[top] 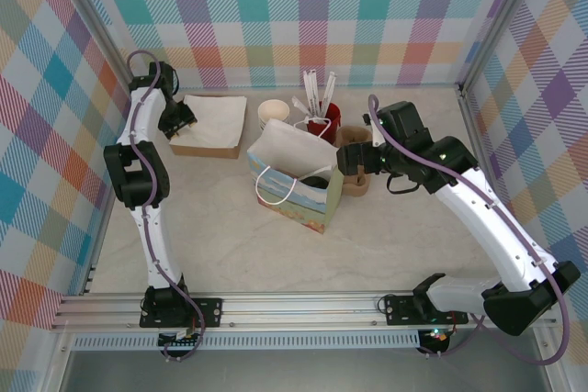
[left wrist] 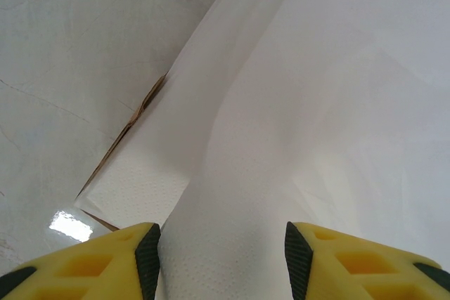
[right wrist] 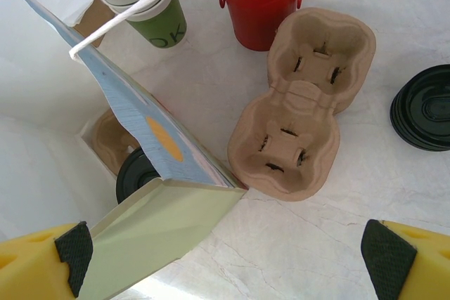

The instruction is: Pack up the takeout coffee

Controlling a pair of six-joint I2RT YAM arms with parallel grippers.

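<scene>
Paper napkin (left wrist: 281,138) is below the left hand's (left wrist: 221,261) parted pads, not pinched. Meanwhile the right hand (right wrist: 226,254) is spread wide. Its wrist cam catches the takeout coffee (right wrist: 133,173) lid down inside the gift bag (right wrist: 172,226), just ahead-left of it. From overhead it's only a dark blob.

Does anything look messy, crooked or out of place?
Nothing spilled or broken. One oddity: a napkin sits loose and askew under the left gripper rather than lying flat on its stack in the cardboard tray.
</scene>
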